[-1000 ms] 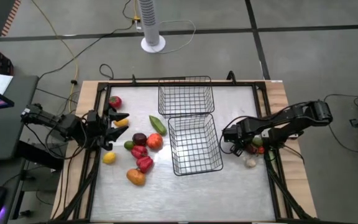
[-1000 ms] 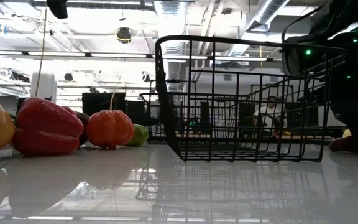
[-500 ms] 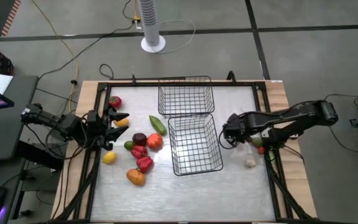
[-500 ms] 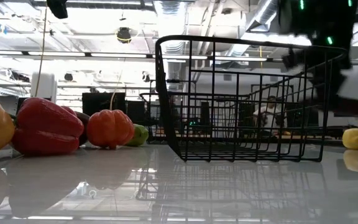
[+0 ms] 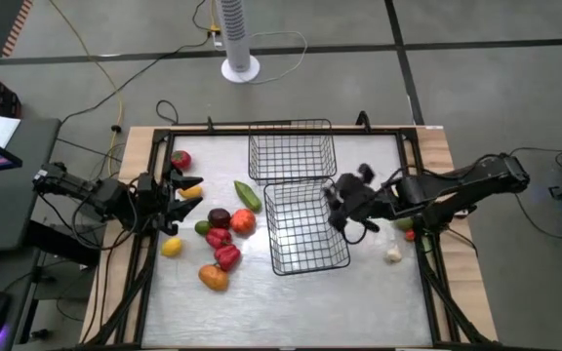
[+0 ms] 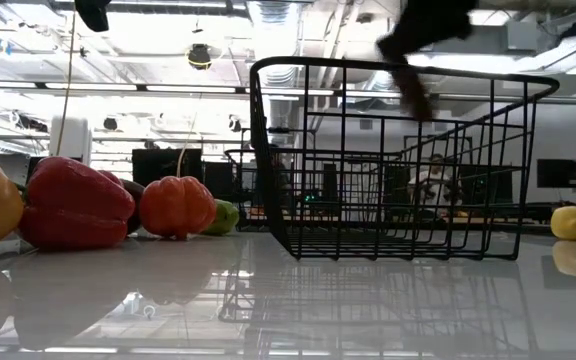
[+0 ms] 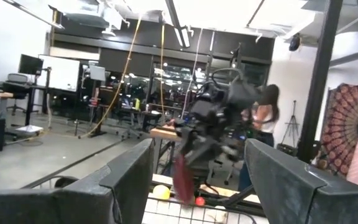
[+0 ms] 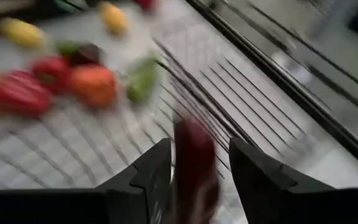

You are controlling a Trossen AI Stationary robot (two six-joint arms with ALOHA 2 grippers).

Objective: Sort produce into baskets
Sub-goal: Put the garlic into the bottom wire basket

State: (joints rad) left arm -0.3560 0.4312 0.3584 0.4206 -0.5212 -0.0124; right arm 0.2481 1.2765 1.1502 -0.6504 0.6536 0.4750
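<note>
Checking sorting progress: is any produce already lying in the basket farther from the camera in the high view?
No, the far basket shows only bare mesh, with the table surface visible through it.

The high view looked straight down on the whole bench [image 5: 291, 292]. The low view sat at bench level, close to the near basket [image 6: 398, 160], facing the room. Both wrist views, the right one apparently blurred by motion, shared that basket [image 8: 104, 149] with the overhead one.

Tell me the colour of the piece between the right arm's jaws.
Dark red, clearest in the right wrist view.
</note>
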